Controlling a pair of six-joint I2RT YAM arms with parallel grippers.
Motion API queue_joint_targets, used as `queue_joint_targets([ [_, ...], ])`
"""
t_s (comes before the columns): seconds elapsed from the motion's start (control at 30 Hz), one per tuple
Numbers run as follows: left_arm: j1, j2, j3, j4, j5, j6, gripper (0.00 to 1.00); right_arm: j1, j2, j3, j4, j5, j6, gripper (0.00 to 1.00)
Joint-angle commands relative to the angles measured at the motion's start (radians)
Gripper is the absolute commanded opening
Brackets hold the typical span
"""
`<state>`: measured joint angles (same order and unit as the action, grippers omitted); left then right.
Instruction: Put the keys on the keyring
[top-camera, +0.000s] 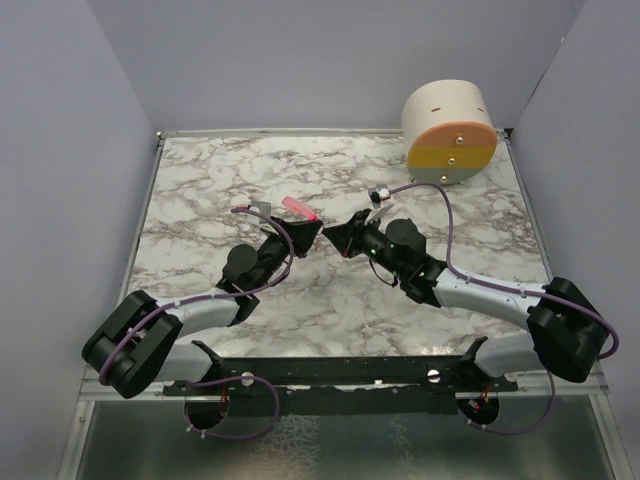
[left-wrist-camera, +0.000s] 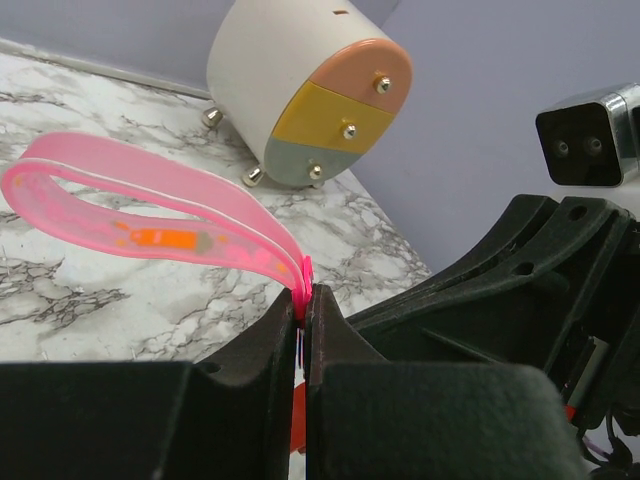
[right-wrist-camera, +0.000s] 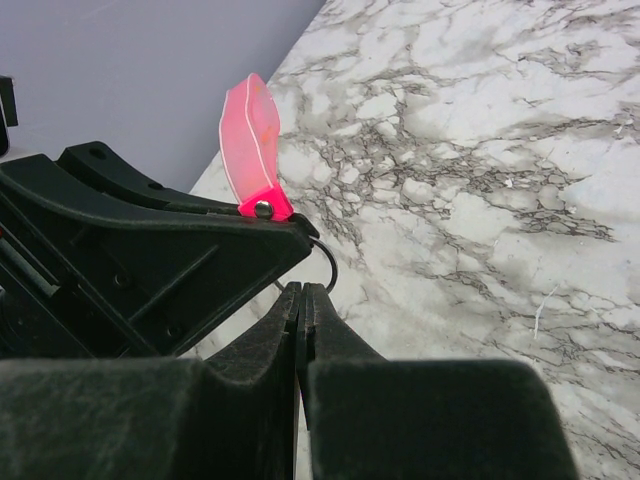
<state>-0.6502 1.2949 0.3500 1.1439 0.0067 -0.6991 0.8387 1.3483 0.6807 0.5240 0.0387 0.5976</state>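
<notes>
The keyring's pink strap (left-wrist-camera: 150, 215) loops up and to the left from my left gripper (left-wrist-camera: 305, 292), whose jaws are shut on the strap's riveted end. In the right wrist view the strap (right-wrist-camera: 250, 135) stands above the left fingers (right-wrist-camera: 180, 255), and the thin metal ring (right-wrist-camera: 329, 262) hangs just past their tip. My right gripper (right-wrist-camera: 299, 288) is shut, its tip right beside the ring; nothing shows between its jaws. From above, the two grippers (top-camera: 316, 234) (top-camera: 333, 236) meet tip to tip at mid-table. A red sliver (left-wrist-camera: 297, 415) shows low in the left gap; I cannot tell whether it is the key.
A cream round container (top-camera: 450, 130) with peach, yellow and grey drawer fronts stands at the back right of the marble table (top-camera: 220, 180). Grey walls close in the left, right and back edges. The right wrist's camera (left-wrist-camera: 590, 135) sits close to the left gripper.
</notes>
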Motion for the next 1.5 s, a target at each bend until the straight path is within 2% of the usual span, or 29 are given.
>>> queue_joint_targets([
  [0.0, -0.005, -0.03, 0.002, 0.045, -0.005, 0.016, 0.0, 0.003, -0.022, 0.022, -0.013, 0.027, -0.005, 0.01],
  [1.27, -0.006, -0.064, -0.007, 0.031, -0.007, 0.023, 0.0, -0.035, -0.062, -0.002, -0.046, 0.045, -0.041, 0.01],
  [1.47, -0.005, -0.075, 0.012, -0.02, 0.005, 0.024, 0.0, -0.04, -0.077, -0.005, -0.056, 0.061, -0.059, 0.01],
])
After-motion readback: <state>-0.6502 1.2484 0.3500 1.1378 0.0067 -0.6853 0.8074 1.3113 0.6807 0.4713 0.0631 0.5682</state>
